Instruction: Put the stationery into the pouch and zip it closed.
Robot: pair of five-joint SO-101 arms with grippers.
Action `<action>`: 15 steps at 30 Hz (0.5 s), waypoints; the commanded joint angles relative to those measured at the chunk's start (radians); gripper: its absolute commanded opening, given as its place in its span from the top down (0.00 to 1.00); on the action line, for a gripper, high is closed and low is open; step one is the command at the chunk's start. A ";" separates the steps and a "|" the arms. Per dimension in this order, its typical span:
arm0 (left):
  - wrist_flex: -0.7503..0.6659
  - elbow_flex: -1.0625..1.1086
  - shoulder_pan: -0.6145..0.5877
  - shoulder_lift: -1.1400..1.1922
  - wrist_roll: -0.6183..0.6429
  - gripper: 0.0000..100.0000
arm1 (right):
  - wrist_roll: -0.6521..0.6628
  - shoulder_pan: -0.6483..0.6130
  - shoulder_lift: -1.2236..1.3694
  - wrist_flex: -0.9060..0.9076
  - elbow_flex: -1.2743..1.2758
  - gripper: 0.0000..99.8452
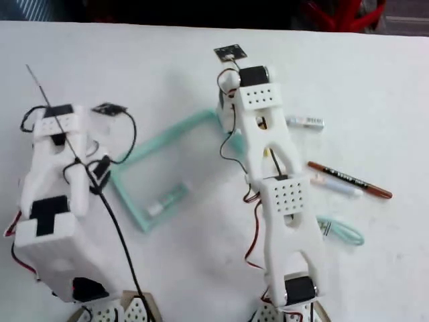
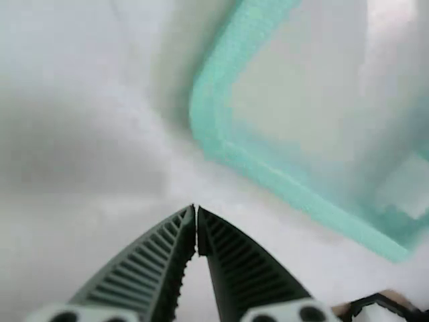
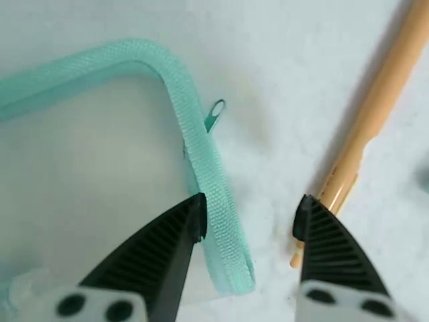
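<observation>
The right gripper stands spread, its dark ribbed fingers well apart; one fingertip sits over the mint-green woven edge of the translucent zip pouch, the other just beside the end of a slim tan plastic pen lying on the white table; a small mint zipper pull sticks out from that edge near the pouch's rounded corner; the left gripper is pressed together, tips meeting, over bare table near another corner of the pouch; in the high view the pouch lies flat at the frame's centre, between the white left arm and the white right arm, with a small white-and-green item inside near its lower corner; right of centre, outside the pouch, lie a short white marker, a brown pen and a pale pen just beside it; a mint cord lies at lower right.
</observation>
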 commanded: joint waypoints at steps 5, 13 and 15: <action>-0.009 -0.146 0.151 0.170 0.106 0.92 | 0.086 -0.021 -0.064 0.008 -0.015 0.79; 0.091 -0.554 0.136 0.357 0.201 0.92 | 0.149 -0.021 -0.068 0.008 0.017 0.79; 0.110 -0.617 0.139 0.401 0.227 0.92 | 0.149 -0.022 -0.064 0.005 0.017 0.79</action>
